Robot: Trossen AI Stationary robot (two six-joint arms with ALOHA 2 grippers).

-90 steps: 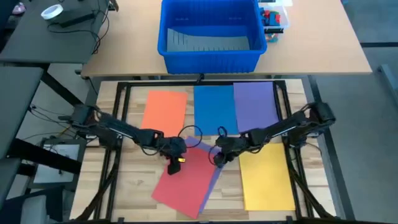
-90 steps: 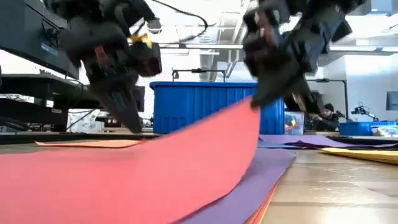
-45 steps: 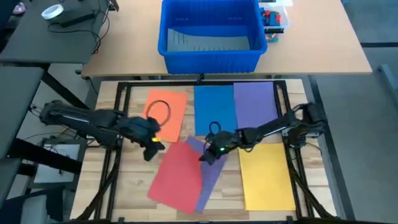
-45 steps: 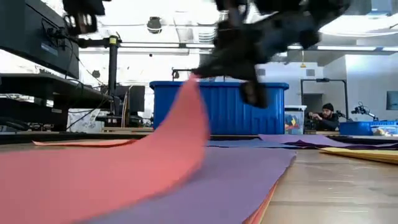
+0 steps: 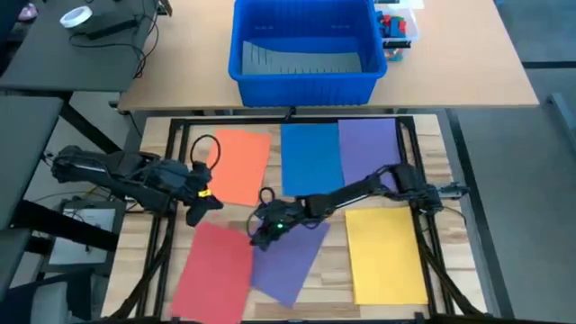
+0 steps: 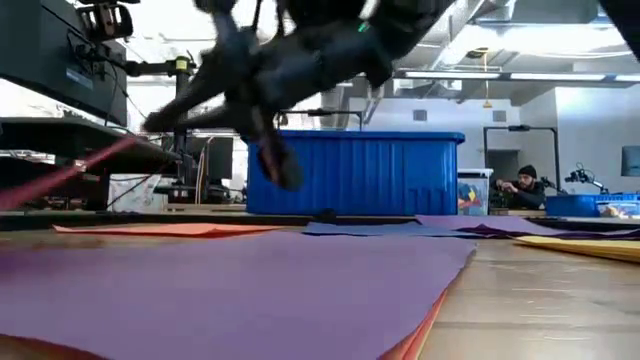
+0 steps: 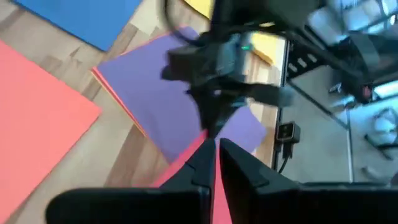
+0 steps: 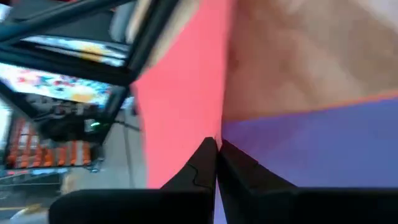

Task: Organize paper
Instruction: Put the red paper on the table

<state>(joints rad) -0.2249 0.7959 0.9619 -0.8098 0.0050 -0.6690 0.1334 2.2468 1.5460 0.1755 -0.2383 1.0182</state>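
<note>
Dragging a red sheet (image 5: 214, 274) toward the worktop's (image 5: 457, 270) near-left corner, right pincer (image 5: 259, 232) pinched shut on its edge, uncovering a purple sheet (image 5: 290, 256), presumably separating colours. Left pincer (image 5: 200, 203) closed, empty, beside the orange sheet (image 5: 238, 166).

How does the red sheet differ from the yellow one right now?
The red sheet sits skewed at the front left; the yellow sheet lies square at the front right. The right gripper pinches the red sheet; nothing touches the yellow sheet. Both look plain and alike in size.
</note>
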